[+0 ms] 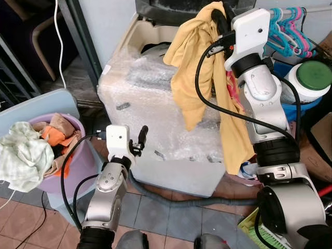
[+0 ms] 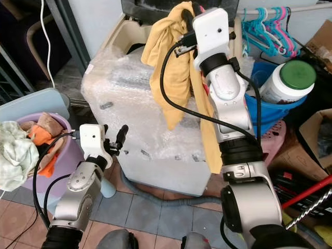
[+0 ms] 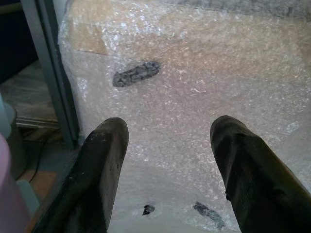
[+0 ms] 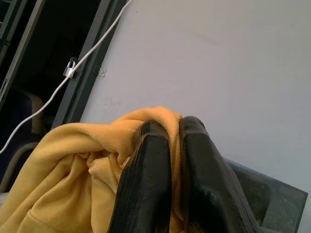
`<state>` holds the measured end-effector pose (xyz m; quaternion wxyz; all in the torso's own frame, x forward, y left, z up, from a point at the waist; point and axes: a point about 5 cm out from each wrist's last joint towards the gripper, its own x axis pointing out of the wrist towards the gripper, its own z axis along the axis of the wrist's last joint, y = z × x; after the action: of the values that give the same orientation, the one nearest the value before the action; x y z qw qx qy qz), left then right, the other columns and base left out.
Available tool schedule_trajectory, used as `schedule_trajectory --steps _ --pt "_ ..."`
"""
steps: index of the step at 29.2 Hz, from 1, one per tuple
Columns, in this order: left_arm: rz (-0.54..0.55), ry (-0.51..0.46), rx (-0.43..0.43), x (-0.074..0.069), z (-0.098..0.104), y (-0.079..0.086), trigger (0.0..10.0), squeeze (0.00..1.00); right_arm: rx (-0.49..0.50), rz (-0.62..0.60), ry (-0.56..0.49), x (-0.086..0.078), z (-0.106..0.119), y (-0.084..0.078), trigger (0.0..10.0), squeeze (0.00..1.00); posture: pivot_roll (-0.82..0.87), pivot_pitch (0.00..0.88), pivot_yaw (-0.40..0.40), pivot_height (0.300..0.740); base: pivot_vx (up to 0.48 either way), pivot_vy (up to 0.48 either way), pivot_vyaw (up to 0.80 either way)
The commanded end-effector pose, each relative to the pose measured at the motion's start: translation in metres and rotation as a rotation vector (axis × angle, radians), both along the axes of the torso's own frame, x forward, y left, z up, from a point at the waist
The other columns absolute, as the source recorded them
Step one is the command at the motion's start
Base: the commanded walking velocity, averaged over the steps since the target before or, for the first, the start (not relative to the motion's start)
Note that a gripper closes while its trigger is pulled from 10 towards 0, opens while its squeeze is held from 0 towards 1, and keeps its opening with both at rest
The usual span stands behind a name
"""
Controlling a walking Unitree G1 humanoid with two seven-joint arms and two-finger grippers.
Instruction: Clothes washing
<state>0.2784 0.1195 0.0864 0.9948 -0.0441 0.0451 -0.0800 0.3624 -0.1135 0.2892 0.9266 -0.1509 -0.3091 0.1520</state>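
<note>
My right gripper (image 4: 174, 141) is raised high over the washing machine (image 1: 150, 98), which is wrapped in bubble wrap. It is shut on a yellow garment (image 1: 194, 67) that hangs down in front of the arm, its long end trailing past the machine's right front corner. The machine's open tub (image 1: 155, 46) lies behind and below the cloth. Low at the machine's front left corner, my left gripper (image 1: 139, 141) stands open with nothing between its fingers (image 3: 104, 160). A purple laundry basket (image 1: 72, 123) at the left holds orange, beige and pale green checked clothes (image 1: 23, 153).
Coloured hangers (image 1: 290, 26) hang at the back right above a blue tub (image 1: 306, 106) and a white jar with a green lid (image 1: 311, 80). A grey hose (image 1: 171, 199) runs along the tiled floor under the machine. A dark metal frame (image 1: 83, 36) stands behind the basket.
</note>
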Motion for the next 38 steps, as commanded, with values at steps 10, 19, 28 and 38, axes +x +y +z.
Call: schedule_trajectory --steps 10,19,28,38 --pt "-0.039 -0.017 -0.001 0.000 0.002 -0.003 10.0 0.00 -0.018 0.020 -0.052 -0.004 0.007 0.004 10.0 0.00 -0.04 0.046 0.052 0.740 0.349 0.189 0.00" --pt "-0.033 -0.021 0.003 -0.002 0.001 -0.004 10.0 0.00 0.011 0.013 -0.016 -0.005 -0.003 0.002 10.0 0.00 -0.03 0.047 0.051 0.740 0.456 0.000 0.00" --pt "-0.051 -0.014 -0.011 -0.003 0.000 -0.005 10.0 0.00 0.023 -0.013 -0.011 0.001 0.002 -0.002 10.0 0.00 -0.03 0.046 0.051 0.740 0.096 0.000 0.00" --pt "-0.014 -0.013 0.026 -0.002 0.000 0.000 10.0 0.00 -0.019 -0.140 -0.162 0.029 0.110 -0.041 10.0 0.00 0.00 0.051 0.027 0.740 0.000 0.000 0.00"
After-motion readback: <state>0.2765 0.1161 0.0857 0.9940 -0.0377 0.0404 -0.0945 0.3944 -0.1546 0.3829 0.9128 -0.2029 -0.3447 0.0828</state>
